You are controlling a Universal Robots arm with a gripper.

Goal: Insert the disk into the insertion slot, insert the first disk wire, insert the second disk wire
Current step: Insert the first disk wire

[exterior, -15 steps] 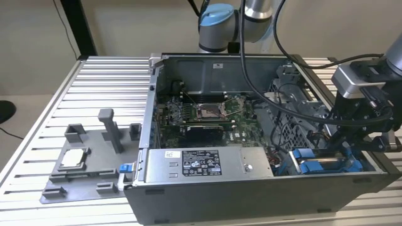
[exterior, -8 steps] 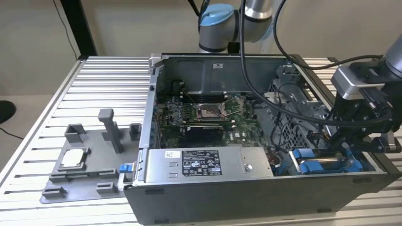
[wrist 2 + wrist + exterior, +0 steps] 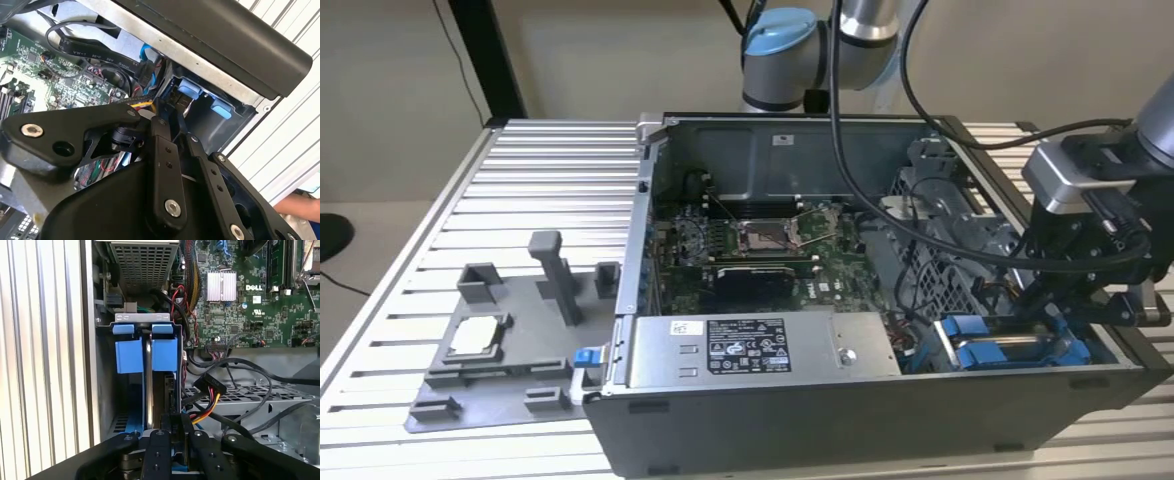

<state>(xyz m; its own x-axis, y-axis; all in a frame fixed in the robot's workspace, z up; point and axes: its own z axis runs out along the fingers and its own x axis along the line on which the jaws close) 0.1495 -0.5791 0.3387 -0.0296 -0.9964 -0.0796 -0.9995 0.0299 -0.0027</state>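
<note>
My black two-fingered gripper (image 3: 177, 424), fingers pressed close together, hovers just behind the silver disk in its bright blue plastic frame (image 3: 164, 354), seated in the grey rectangular insertion slot (image 3: 102, 385). I judge a square, straight push best, clear of the black yellow-and-red-wired connector (image 3: 210, 388). The first wrist view shows this alignment; the exterior view shows the open grey computer case (image 3: 854, 425).

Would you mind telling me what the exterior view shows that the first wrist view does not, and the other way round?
The exterior view takes in the whole case, the grey fixture tray at its left, and the arm behind the case. The first wrist view looks along the bay and brings out a silver heatsink and a black plug whose yellow and red wires run toward the gripper. Both show the blue carriers, the motherboard and the gripper.
</note>
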